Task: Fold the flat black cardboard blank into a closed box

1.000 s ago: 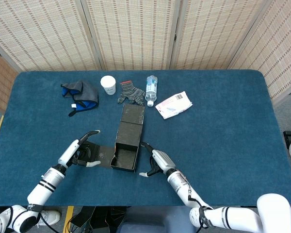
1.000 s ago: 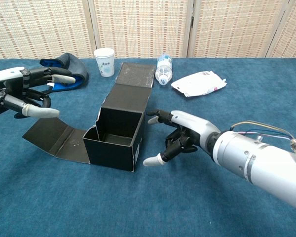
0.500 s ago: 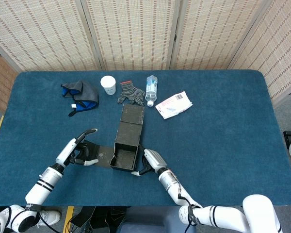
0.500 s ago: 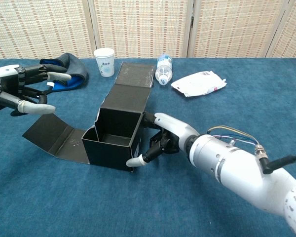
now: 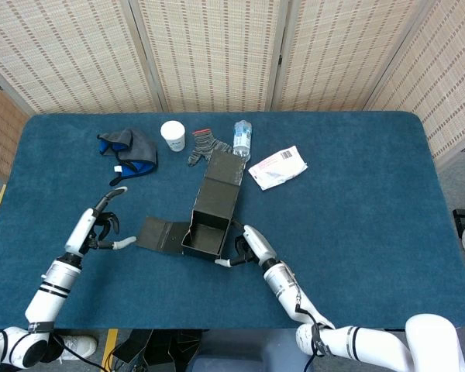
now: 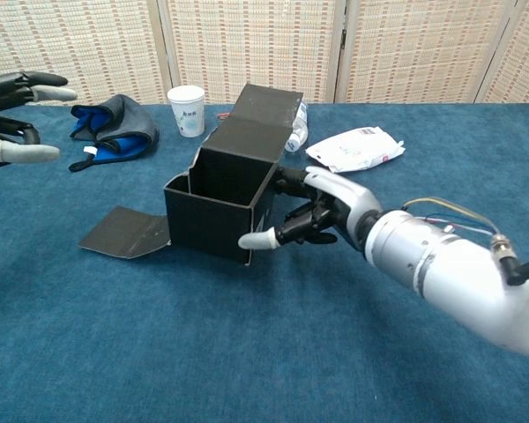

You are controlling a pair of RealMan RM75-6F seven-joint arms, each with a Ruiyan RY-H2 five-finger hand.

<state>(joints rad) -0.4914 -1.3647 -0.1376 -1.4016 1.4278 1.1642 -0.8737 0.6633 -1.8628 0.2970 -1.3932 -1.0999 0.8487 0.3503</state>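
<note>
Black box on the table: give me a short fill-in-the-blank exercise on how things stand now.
1. The black box is open at the ____.
2. The ____ hand touches the box's side.
3. The left hand holds ____.
4. The paper cup near the far edge is ____ in colour.

Missing words: top; right; nothing; white

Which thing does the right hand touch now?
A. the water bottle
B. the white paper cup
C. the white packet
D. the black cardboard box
D: the right hand rests against the side wall of the black cardboard box, while the left hand is off to the side, apart from it.
</note>
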